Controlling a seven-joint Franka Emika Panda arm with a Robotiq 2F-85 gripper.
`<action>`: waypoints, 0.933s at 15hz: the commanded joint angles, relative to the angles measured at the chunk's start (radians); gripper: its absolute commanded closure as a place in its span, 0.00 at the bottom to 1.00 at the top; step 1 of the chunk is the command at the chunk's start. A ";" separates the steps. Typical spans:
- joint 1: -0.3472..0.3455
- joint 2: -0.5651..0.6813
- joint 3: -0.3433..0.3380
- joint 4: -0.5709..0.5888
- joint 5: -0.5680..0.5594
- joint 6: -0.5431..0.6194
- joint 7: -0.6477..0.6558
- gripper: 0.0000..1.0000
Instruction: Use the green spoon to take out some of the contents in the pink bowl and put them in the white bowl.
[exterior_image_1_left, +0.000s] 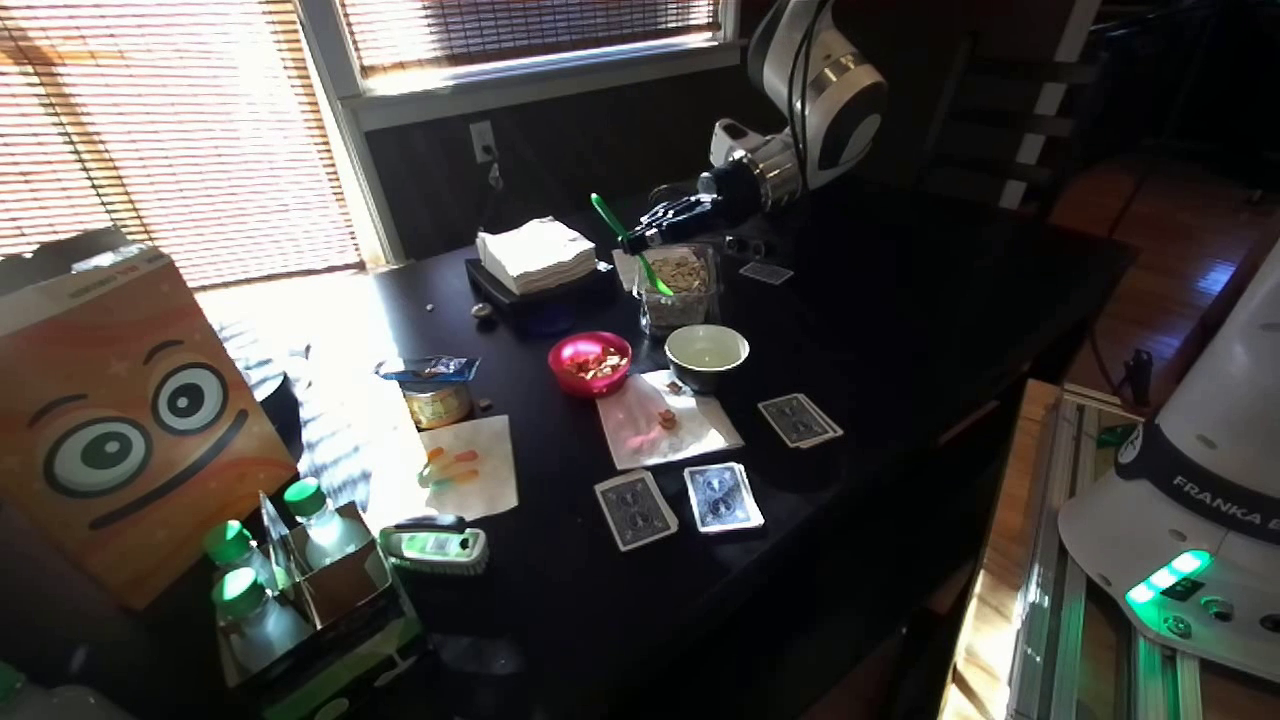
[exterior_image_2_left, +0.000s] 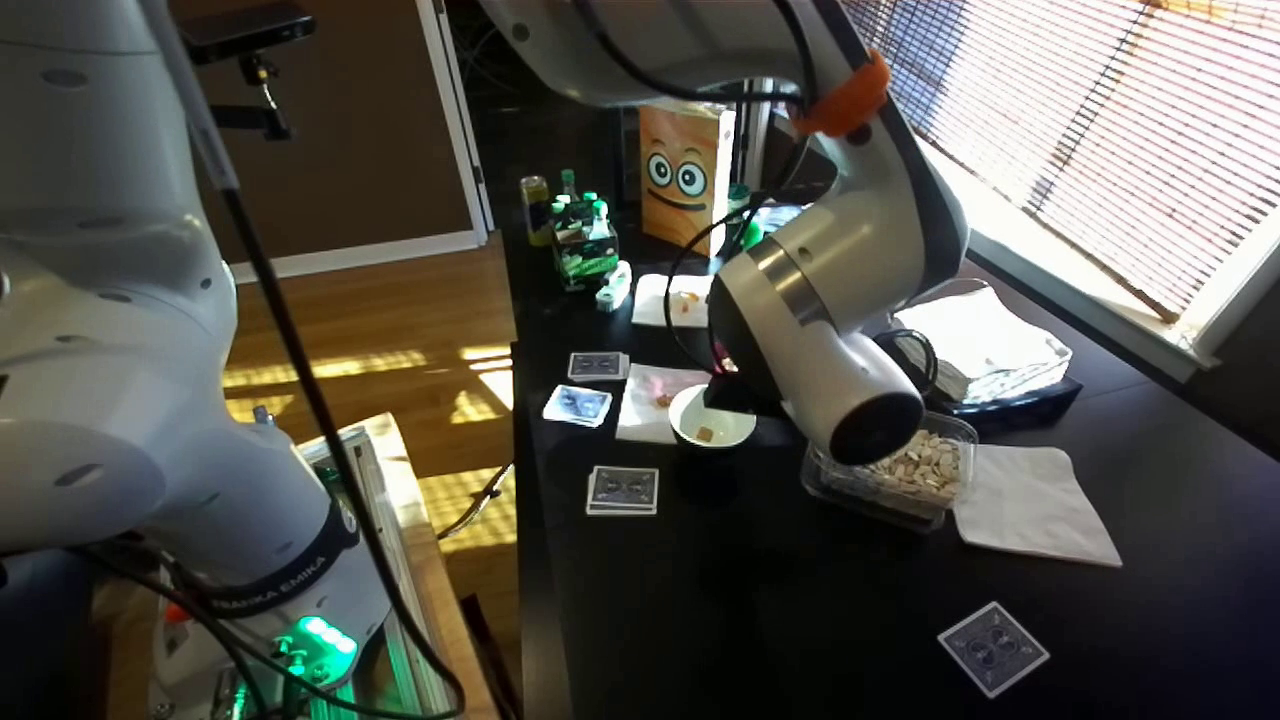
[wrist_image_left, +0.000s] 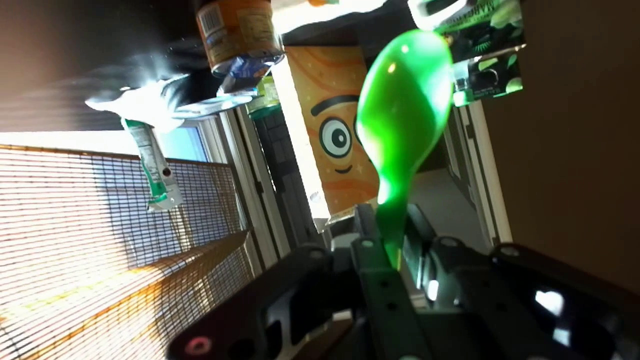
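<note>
My gripper (exterior_image_1_left: 630, 241) is shut on the green spoon (wrist_image_left: 406, 95), gripping it along the handle. In an exterior view the spoon slants, with its handle end up and its bowl end low. No food shows on the side facing the wrist camera. The pink bowl (exterior_image_1_left: 562, 378) holds reddish-brown pieces and stands on the table, nearer the camera than the spoon. Beside it is the white bowl (exterior_image_1_left: 712, 350), with a small brown piece (exterior_image_2_left: 705, 434) inside. In an exterior view the arm hides most of the pink bowl and the spoon.
A clear container (exterior_image_2_left: 840, 480) of pale seeds stands behind the white bowl, close to the spoon's low end in an exterior view. Around are a napkin stack (exterior_image_1_left: 537, 257), a napkin (exterior_image_1_left: 650, 445), card piles (exterior_image_1_left: 800, 420), a can (exterior_image_1_left: 438, 405), bottles (exterior_image_1_left: 255, 620) and an orange box (exterior_image_1_left: 140, 420).
</note>
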 joint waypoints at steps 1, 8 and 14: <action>0.053 -0.050 0.024 0.009 -0.034 0.157 0.073 0.96; 0.132 -0.046 0.081 0.059 -0.096 0.524 0.241 0.96; 0.161 -0.008 0.125 0.104 -0.271 0.751 0.463 0.96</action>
